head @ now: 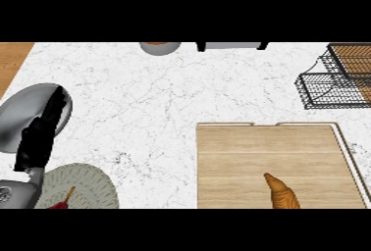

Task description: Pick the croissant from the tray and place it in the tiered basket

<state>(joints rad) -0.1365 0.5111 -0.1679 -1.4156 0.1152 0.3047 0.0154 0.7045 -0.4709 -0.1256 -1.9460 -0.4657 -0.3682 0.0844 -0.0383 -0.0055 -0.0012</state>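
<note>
The croissant (282, 193) lay on the wooden tray (275, 152), its lower end cut off. The wire basket (337, 78) (partly out of frame) stood well apart. The left hand (39, 139) showed flat, fingers straight; the right hand was unseen.

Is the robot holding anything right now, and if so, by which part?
Nothing is held. The croissant lies untouched on the wooden tray; the left hand rests apart at the view's left, and the right hand is not in view.

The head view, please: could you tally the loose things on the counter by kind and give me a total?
Croissant: 1
Wooden tray: 1
Black wire tiered basket: 1
Woven placemat: 1
Metal pan: 1
Red vegetable: 1
Total: 6
The left hand shows at the view's left; two things at the far edge are cut off and left uncounted.
</note>
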